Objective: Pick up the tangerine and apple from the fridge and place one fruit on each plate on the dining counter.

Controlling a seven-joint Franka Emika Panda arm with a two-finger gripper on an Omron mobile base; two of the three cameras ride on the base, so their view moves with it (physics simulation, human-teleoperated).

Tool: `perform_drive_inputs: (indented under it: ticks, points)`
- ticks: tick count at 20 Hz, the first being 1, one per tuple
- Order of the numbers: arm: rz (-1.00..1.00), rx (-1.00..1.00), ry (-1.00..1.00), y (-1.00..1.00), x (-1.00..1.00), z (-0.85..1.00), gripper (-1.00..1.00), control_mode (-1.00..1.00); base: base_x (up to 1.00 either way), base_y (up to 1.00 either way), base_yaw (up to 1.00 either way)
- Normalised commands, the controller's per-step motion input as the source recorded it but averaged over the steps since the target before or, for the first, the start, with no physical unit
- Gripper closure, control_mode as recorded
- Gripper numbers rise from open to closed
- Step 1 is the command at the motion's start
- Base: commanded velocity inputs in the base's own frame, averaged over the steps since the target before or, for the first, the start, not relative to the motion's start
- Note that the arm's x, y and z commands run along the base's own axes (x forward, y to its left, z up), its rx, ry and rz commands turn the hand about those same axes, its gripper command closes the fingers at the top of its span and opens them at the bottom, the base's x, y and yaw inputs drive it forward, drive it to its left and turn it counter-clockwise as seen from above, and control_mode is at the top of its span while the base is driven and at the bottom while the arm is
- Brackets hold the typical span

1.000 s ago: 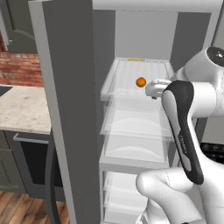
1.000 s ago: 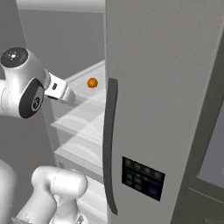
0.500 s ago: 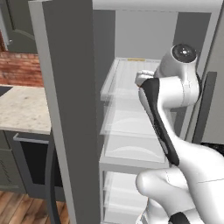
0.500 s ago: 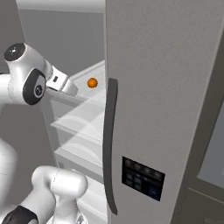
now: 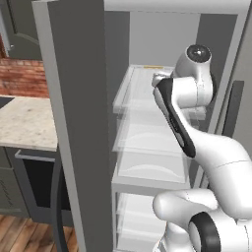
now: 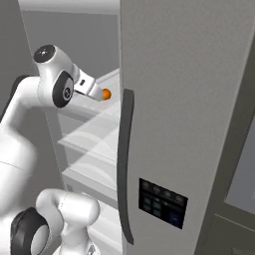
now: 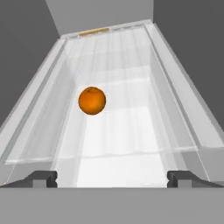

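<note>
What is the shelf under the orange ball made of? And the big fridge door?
The shelf looks like frosted, see-through plastic or glass: pale, and the levels below show through it. The fridge door looks like brushed grey steel, flat and matte, though a render leaves that open. The tangerine has a smooth, slightly glossy orange skin.

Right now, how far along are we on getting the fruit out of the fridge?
Done: the fridge door stands open and the arm reaches in at the upper shelf. In hand: the gripper is open and empty, facing the tangerine, which sits on that shelf ahead of the fingertips. Left: grasping it, fetching the apple, and placing both on plates.
</note>
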Motion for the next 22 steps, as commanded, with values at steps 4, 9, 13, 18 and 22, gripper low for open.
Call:
perform_drive_inputs:
  ticks: [4, 9, 13, 18, 22]
  points:
    - [0.11, 0.02, 0.05, -0.17, 0.53, -0.19, -1.0, -1.0, 0.0, 0.0, 0.0]
    - [0.16, 0.05, 0.15, -0.08, 0.35, -0.15, -1.0, -1.0, 0.0, 0.0, 0.0]
    - [0.19, 0.0, 0.1, 0.0, 0.57, -0.01, -1.0, -1.0, 0.0, 0.0, 0.0]
    - [0.05, 0.0, 0.0, 0.02, 0.56, -0.05, -1.0, -1.0, 0.0, 0.0, 0.0]
    - [0.04, 0.0, 0.0, 0.0, 0.63, -0.36, -1.0, -1.0, 0.0, 0.0, 0.0]
